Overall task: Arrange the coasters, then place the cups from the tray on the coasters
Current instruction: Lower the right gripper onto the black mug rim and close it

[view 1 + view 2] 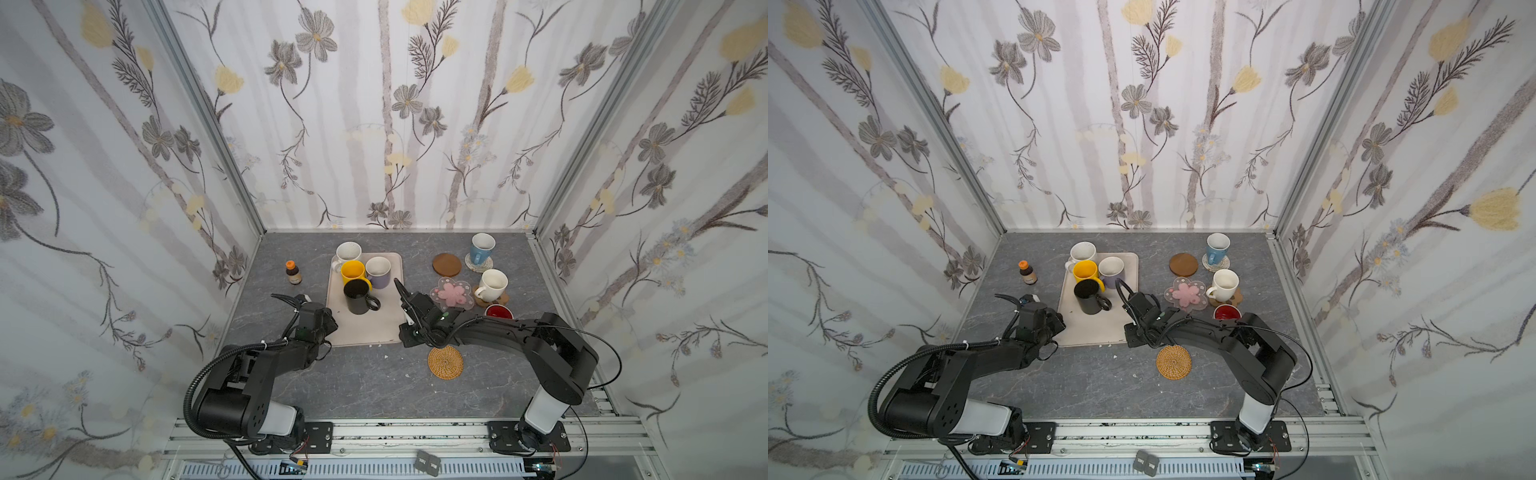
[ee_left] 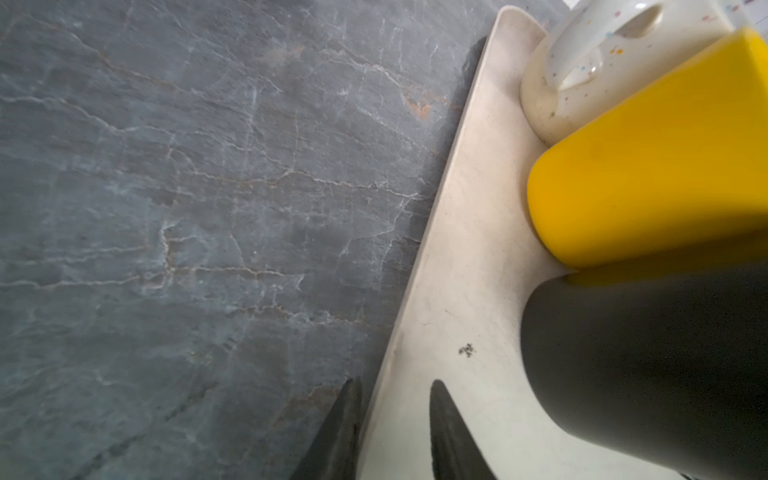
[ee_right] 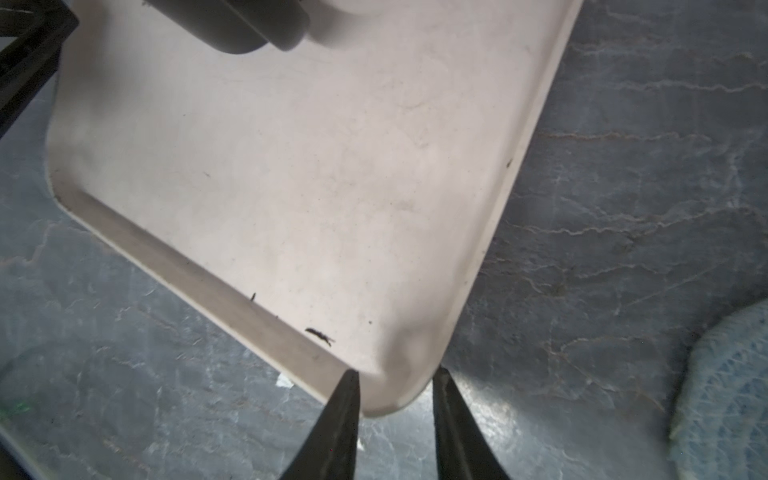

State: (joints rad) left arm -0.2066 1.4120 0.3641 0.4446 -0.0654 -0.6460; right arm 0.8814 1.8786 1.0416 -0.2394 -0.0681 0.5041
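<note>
Tray beige; on it a speckled mug, white with coloured flecks, a yellow mug, a lavender mug and a black mug; left of the tray, a brown bottle with an orange cap; to the right, a plain brown disc, a pale-blue mug on a cream woven mat, a pink blossom mat, a white mug on a brown mat, and a red-inside mug; nearer, a tan rattan mat in a spiral weave; crochet mat grey-blue; table grey marble, pale-veined; walls white with grey and yellow flowers.
</note>
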